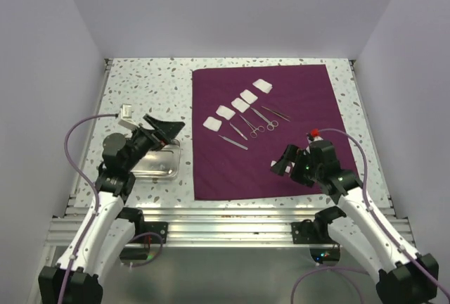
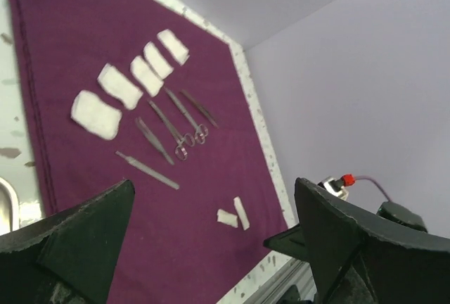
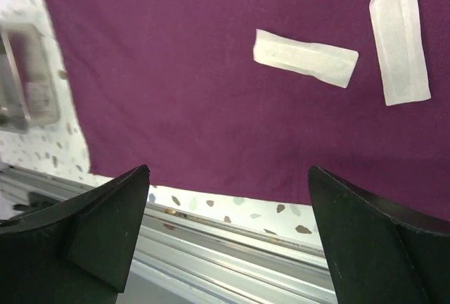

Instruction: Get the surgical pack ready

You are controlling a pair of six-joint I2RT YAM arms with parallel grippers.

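Observation:
The dark-purple cloth (image 1: 271, 135) lies flat on the speckled table. Several white gauze squares (image 1: 225, 112) run in a diagonal row on its far half. Beside them lie thin silver scissors (image 1: 254, 127) and tweezers (image 1: 235, 142); the left wrist view shows the same gauze (image 2: 95, 115) and scissors (image 2: 177, 135). Two narrow white strips (image 3: 306, 58) rest on the cloth's near part. The steel tray (image 1: 160, 165) sits left of the cloth, partly under my left arm. My left gripper (image 1: 167, 129) (image 2: 214, 184) hangs open above the tray. My right gripper (image 1: 283, 164) (image 3: 228, 170) is open over the cloth's near edge, holding nothing.
An aluminium rail (image 1: 225, 219) runs along the table's near edge, seen close under the right gripper as rail (image 3: 232, 248). Pale walls enclose the table on the left, back and right. Purple cables (image 1: 81, 149) loop off both arms.

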